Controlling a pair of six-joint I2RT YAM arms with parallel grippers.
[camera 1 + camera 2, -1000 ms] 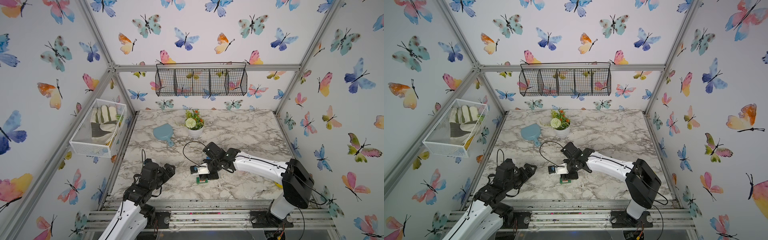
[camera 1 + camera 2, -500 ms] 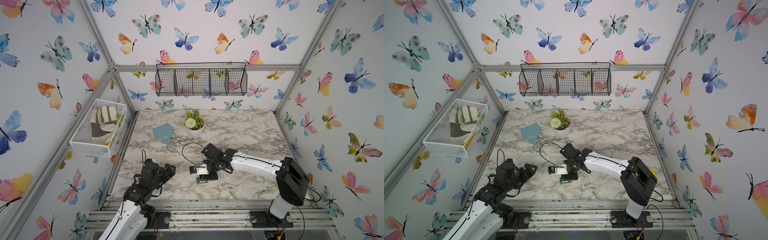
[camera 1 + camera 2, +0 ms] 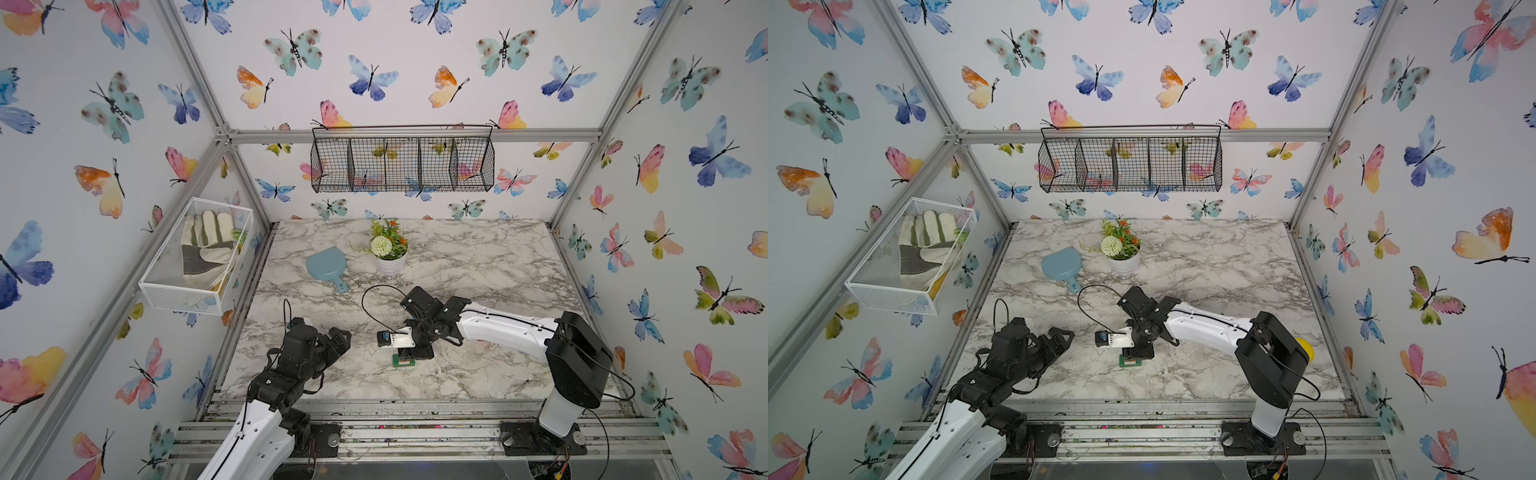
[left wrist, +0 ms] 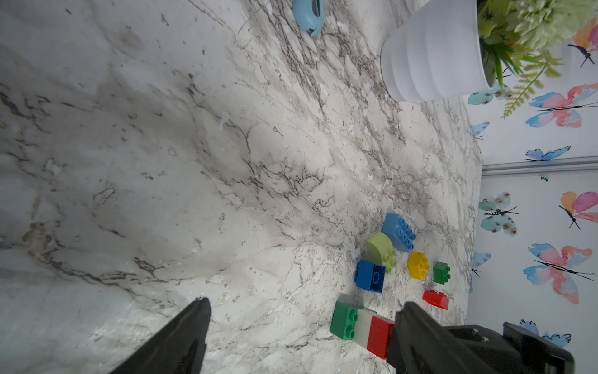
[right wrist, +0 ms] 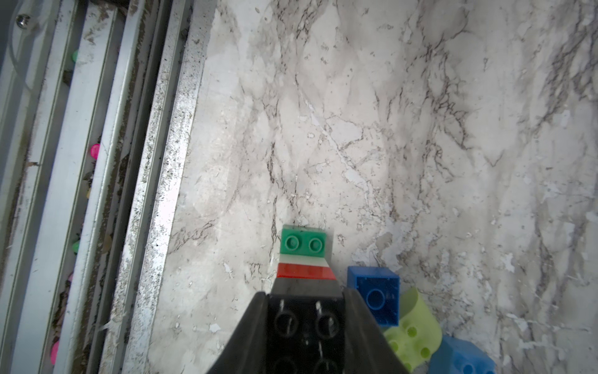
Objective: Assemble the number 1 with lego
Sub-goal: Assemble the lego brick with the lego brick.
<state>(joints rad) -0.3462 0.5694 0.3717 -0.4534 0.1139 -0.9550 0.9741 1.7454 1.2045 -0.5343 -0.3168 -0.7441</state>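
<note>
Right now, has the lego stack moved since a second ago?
No. Held in the right hand, the lego stack sits where it did, same offset from the white flower pot.

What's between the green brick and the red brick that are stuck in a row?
A white brick, joined to both the green brick and the red brick. The right wrist view shows it clearly, and the left wrist view does too.

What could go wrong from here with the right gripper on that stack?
1. The right gripper grips only the black brick; the red-white-green stack juts out, so a joint may pop.
2. The blue brick and lime brick sit close beside it; a sideways move may scatter them.
</note>
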